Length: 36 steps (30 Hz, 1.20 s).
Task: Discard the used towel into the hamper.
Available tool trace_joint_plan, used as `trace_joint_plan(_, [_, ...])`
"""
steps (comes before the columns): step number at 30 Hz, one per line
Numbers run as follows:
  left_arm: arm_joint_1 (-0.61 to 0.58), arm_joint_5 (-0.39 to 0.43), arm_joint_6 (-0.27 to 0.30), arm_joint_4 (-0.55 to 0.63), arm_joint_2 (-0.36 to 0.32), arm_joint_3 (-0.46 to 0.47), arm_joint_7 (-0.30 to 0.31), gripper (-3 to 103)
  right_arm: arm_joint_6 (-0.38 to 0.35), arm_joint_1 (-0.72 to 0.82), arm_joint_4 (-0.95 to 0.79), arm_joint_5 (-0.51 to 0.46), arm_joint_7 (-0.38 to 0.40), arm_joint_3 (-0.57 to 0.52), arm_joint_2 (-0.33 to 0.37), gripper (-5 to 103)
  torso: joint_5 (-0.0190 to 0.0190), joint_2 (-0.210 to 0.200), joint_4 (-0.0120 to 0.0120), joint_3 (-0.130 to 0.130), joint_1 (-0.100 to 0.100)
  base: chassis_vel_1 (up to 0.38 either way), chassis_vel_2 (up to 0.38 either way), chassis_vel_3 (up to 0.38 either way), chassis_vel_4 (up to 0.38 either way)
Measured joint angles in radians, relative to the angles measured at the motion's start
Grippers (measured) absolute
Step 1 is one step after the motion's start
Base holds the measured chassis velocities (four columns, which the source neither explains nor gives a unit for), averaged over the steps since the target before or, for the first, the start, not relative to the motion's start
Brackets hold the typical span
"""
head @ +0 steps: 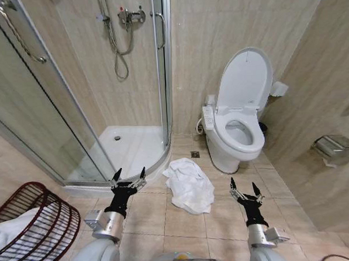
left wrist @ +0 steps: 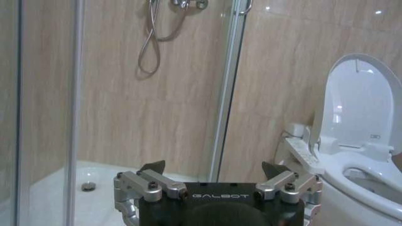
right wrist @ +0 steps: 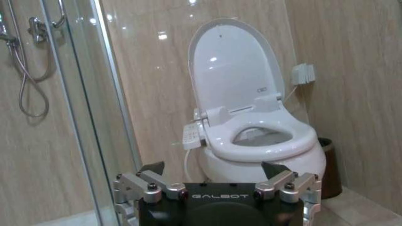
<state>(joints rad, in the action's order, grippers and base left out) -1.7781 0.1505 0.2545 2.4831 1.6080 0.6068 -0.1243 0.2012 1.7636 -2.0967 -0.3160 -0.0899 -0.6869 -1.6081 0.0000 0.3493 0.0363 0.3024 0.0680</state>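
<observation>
A crumpled white towel lies on the tiled floor in front of the toilet, between my two arms. The hamper, a dark reddish-brown basket of open slats, stands at the lower left with white cloth inside it. My left gripper is open, raised just left of the towel and near the shower's curved sill. My right gripper is open too, a short way right of the towel. Both grippers hold nothing; the left and right fingertips stand wide apart in the wrist views.
A glass shower enclosure with a white tray fills the left and centre back. A white toilet with its lid up stands at the back right, a dark bin beside it. A metal paper holder hangs on the right wall.
</observation>
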Motion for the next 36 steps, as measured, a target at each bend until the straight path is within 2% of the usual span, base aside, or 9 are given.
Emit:
trace_joint_plan(29, [0.0,0.0,0.0,0.0,0.0,0.0,0.0,100,0.022,-0.004,0.023,0.012,-0.015,0.0,0.0,100,0.0,-0.125,0.0,-0.085,-0.04,-0.002,0.002,0.002,-0.001])
trace_joint_plan(36, [0.0,0.0,0.0,0.0,0.0,0.0,0.0,100,0.029,-0.007,0.032,0.012,-0.022,-0.002,0.0,100,0.0001,-0.136,0.0,-0.093,-0.043,-0.087,0.087,0.082,-0.081])
